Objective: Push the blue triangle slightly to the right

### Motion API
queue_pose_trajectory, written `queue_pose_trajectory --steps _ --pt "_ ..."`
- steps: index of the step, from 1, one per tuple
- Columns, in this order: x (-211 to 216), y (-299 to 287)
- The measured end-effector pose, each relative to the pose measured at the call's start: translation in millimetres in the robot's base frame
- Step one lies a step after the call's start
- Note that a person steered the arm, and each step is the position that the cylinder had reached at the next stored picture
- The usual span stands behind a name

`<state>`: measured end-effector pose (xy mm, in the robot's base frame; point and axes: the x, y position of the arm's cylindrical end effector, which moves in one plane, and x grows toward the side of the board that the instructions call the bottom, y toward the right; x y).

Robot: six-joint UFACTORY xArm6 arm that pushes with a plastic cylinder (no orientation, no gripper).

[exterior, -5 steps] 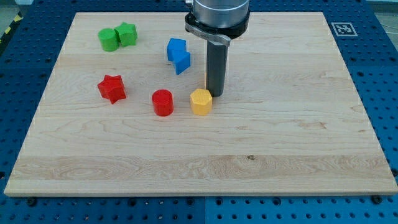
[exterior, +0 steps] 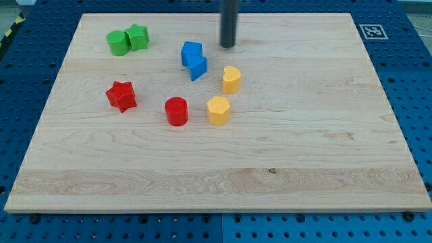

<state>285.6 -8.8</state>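
**Desk editor:** Where is my tip, and what of any fingers?

**Photographer:** My tip (exterior: 228,46) stands near the top edge of the desk (exterior: 324,155), a little right of centre. The arm carries no fingers, only the dark rod, so nothing is spread, pressed together or pinching. The tip touches no block.

**Desk editor:** And the block named in the task?

**Photographer:** Two blue blocks lie just down-left of the tip, touching each other. The upper blue block (exterior: 191,52) is chunky; the lower blue block (exterior: 198,67) narrows to a point toward the bottom edge, though I cannot tell for certain which is the triangle. The pair sits in the upper half of the desk, left of centre, and the tip is near it on its upper right.

**Desk editor:** Farther out?

**Photographer:** A rounded yellow block (exterior: 231,79) sits just right of the lower blue one, apart from it. Below that, toward the middle of the desk, is a yellow block (exterior: 218,110) with flat facets, and just left of it a red cylinder (exterior: 176,111). A red star (exterior: 121,96) lies farther toward the left edge. Near the top-left corner a green cylinder (exterior: 117,42) touches a green block (exterior: 138,36) with a lobed outline.
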Motion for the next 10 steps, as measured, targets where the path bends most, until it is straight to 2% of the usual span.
queue_pose_trajectory --steps 2,4,5,7,10 --pt "2 -119" --pt "67 -110" --pt "86 -85" --pt "86 -44" --pt "82 -45"
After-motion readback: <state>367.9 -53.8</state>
